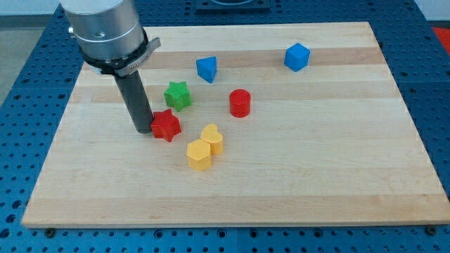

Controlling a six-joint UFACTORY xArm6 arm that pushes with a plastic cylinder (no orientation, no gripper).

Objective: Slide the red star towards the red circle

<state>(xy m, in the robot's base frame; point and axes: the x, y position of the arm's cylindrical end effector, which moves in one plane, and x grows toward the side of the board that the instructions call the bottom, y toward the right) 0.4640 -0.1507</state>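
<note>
Nearest sits a yellow block (199, 154), while farther back my tip (143, 131), a bare rod with no jaws, touches the red star's (166, 125) left side, the red circle (240, 102) lying right and slightly farther on the bench (337, 169).

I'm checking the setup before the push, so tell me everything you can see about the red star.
The red star is a small, chunky, solid red block with blunt points, lying flat on the wooden board, left of centre. My tip sits against its left side. The green star lies just above it, the red circle to its upper right; neither touches it.
</note>
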